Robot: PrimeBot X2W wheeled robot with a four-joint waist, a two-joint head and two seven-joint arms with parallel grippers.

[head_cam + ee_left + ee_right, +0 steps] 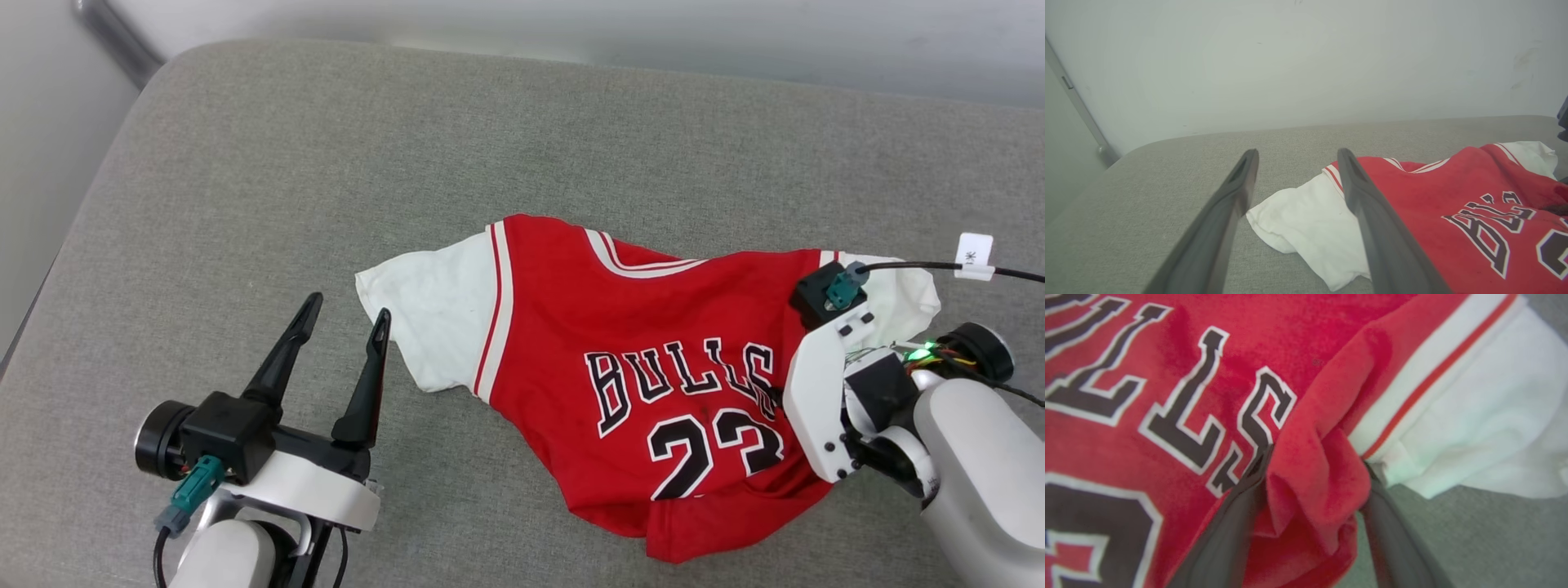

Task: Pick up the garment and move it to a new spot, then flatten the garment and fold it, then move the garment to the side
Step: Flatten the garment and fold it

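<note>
Garment lies rumpled, unfolded on the cushion, all steps ahead; your left claw gapes beside its sleeve, your right claw straddles a red fold, clamped or not you cannot tell

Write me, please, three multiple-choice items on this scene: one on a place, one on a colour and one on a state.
1. Where do the jaws of the right gripper stand?
A) either side of a red fold by the letter S
B) on the collar
C) on the number 23

2. What colour are the sleeves of the shirt?
A) black
B) white
C) red

3. How is the left gripper?
A) shut on a sleeve
B) shut, empty
C) open, empty

Key:
1 A: the right wrist view shows the fold between them.
2 B: both sleeves show white in the head view.
3 C: its jaws stand apart and hold nothing.
</note>
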